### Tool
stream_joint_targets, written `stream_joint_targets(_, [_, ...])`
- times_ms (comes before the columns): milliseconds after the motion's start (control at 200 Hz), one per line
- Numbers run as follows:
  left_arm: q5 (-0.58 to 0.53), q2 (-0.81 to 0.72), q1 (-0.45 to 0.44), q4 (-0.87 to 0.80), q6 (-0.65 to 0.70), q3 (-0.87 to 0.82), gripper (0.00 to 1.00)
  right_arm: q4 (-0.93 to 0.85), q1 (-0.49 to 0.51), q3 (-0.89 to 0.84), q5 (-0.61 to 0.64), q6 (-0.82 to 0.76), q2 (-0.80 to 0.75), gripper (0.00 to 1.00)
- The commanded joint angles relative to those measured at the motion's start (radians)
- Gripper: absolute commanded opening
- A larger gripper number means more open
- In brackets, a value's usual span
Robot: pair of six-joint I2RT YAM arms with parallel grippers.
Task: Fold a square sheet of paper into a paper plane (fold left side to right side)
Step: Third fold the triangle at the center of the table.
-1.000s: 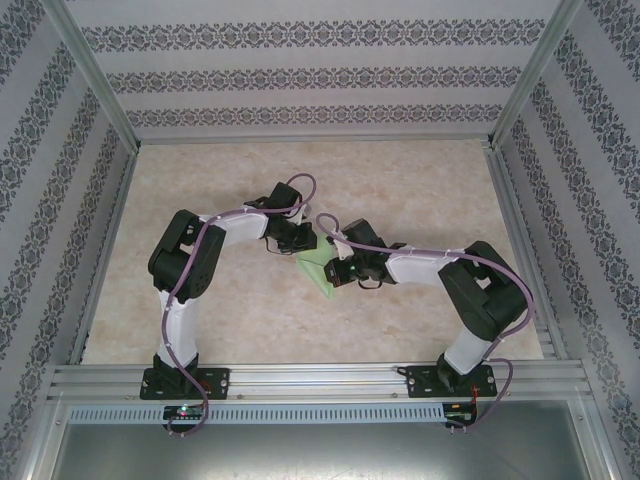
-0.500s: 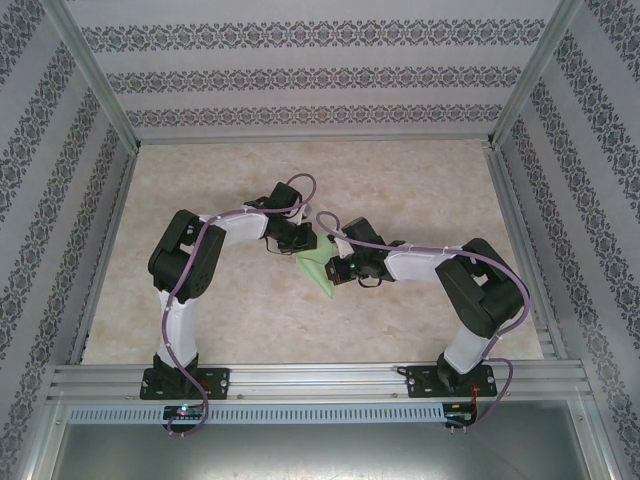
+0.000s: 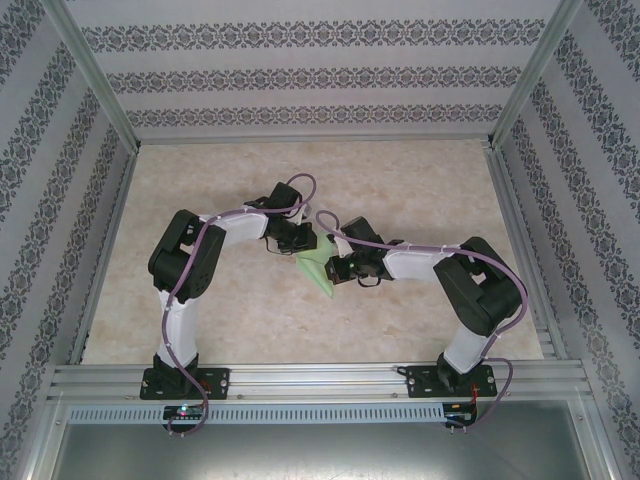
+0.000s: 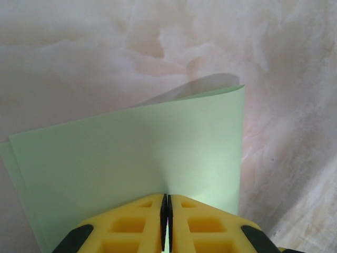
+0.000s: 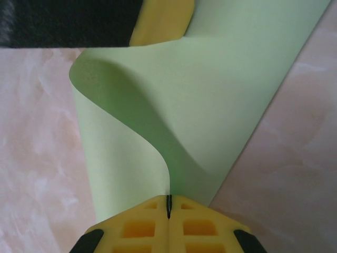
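Pinching the square sheet of paper (image 4: 131,158) with the left gripper (image 4: 166,203), yellow pads pressed together on the near edge. Same on the right gripper (image 5: 169,206): clamped tight on another edge of the sheet. Doubled over just ahead of the left gripper, two layers nearly aligned, far end bowed open. Curling up off the table (image 5: 42,132) ahead of the right gripper, bending toward the left gripper beyond. Held between both grippers, mid-table.
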Motion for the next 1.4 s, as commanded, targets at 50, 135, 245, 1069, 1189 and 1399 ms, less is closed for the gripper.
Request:
stream_joint_targets(50, [-0.011, 0.043, -0.004, -0.036, 0.022, 0.004, 0.14, -0.005, -0.014, 0.023, 0.016, 0.005, 0.011, 0.00])
stream_joint_targets(135, [-0.010, 0.043, -0.005, -0.035, 0.022, 0.002, 0.14, -0.011, -0.014, 0.026, 0.016, 0.005, 0.014, 0.00])
stream_joint_targets(245, [-0.011, 0.043, -0.005, -0.036, 0.022, 0.002, 0.14, -0.018, -0.014, 0.027, 0.023, 0.003, 0.020, 0.00])
stream_joint_targets(1069, [-0.004, 0.038, -0.009, -0.032, 0.018, 0.010, 0.15, -0.085, -0.011, 0.035, 0.034, -0.014, 0.046, 0.00])
stream_joint_targets(1189, [-0.009, 0.026, -0.008, -0.062, 0.034, 0.041, 0.18, -0.106, -0.003, 0.030, 0.024, -0.011, 0.060, 0.00])
stream_joint_targets(1399, [-0.033, 0.023, 0.003, -0.182, 0.086, 0.188, 0.22, -0.147, 0.017, 0.034, 0.028, -0.022, 0.080, 0.00])
